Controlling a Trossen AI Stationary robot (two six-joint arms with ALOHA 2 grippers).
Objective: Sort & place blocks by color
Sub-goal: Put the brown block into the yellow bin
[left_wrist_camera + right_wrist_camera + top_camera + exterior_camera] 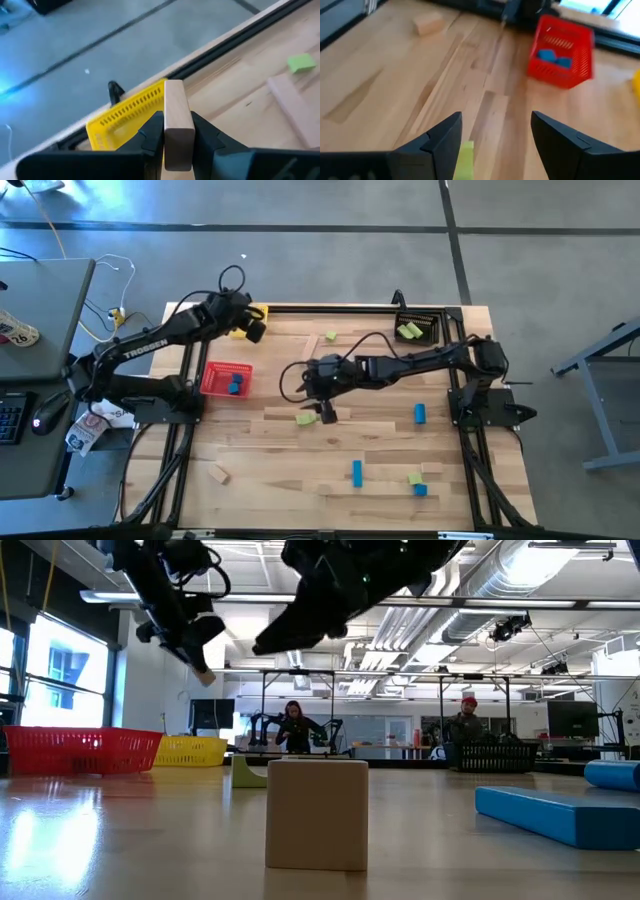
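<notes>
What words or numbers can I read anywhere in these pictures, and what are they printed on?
"TROSSEN": white letters along the left arm, seen from above.
"16": on a round tag lying on the grey desk, only just legible.
A printed packet by the left arm's base: too small to read.
Nothing else carries readable text.

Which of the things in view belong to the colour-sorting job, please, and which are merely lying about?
Belonging to the job:
- tan block held in the left pincer, near the yellow basket
- green block below the open right pincer
- red basket holding blue blocks
- black basket

Lying about:
- keyboard
- cables
</notes>
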